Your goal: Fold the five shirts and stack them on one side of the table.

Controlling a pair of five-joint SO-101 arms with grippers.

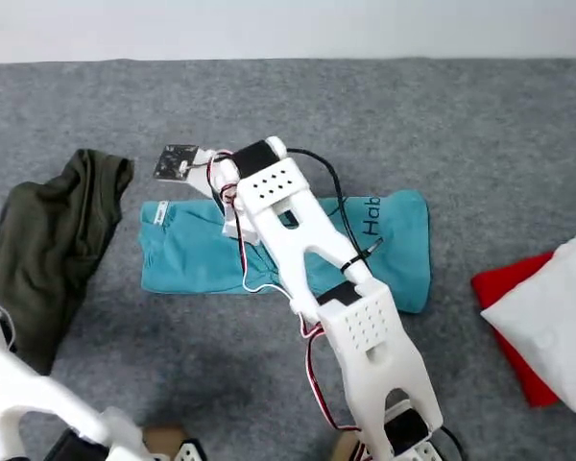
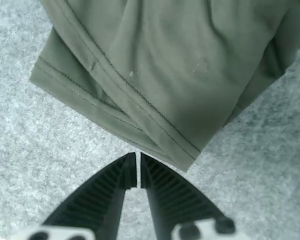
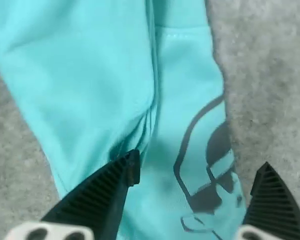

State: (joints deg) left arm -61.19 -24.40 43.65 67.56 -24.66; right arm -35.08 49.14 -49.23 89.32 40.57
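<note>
The right pincer (image 3: 200, 165) hangs low over the teal shirt (image 3: 90, 75) with its jaws spread wide. One ribbed finger (image 3: 115, 190) is at a lengthwise crease in the cloth and the other is above the shirt's edge beside a dark print. I cannot tell whether either tip touches the fabric. In the high view the right arm (image 1: 307, 240) stretches from the near edge diagonally across the desk (image 1: 413, 115), its wrist bent down over the left half of the shirt.

The left pincer (image 2: 138, 157) has its jaws together with nothing between them. It points at the grey surface just short of a hemmed corner of the olive shirt (image 2: 165, 65). The left arm (image 1: 19, 394) sits folded back at the near left corner.

The right arm lies over the middle of the teal shirt and hides part of it from above. At the right edge of the desk, well apart from both arms, a white shirt (image 1: 552, 317) lies on a red shirt (image 1: 504, 288).

The teal shirt (image 1: 192, 254) lies in the middle of the desk as a long, fairly flat band, with dark lettering at its right end and a small label at its left end. The olive shirt (image 1: 48, 230) is a loose, crumpled heap at the left side, with a stitched hem showing.
</note>
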